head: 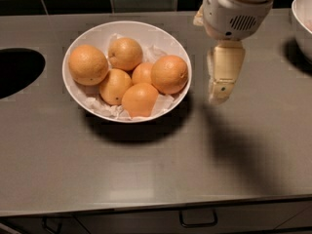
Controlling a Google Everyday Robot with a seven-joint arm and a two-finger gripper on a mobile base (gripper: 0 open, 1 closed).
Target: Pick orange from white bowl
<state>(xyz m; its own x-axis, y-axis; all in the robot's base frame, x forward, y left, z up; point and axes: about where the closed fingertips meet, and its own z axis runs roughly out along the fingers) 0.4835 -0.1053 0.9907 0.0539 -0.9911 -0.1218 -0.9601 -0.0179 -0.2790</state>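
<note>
Approach step: our gripper point(219, 97) hangs just right of the white bowl point(92, 33), with nothing picked yet.
The orange point(169, 73) (the deep-coloured big 1 among 6) lies against the bowl's right wall, nearest the gripper. The gripper is open. We judge the next move calls for a short shift left over the rim, then a descent onto that fruit without nudging its neighbours.

Counting six oranges point(169, 73), all in one white bowl point(90, 39) just left of the single gripper point(220, 94) above the counter point(146, 169); spotting one second bowl point(303, 23) far right.
</note>
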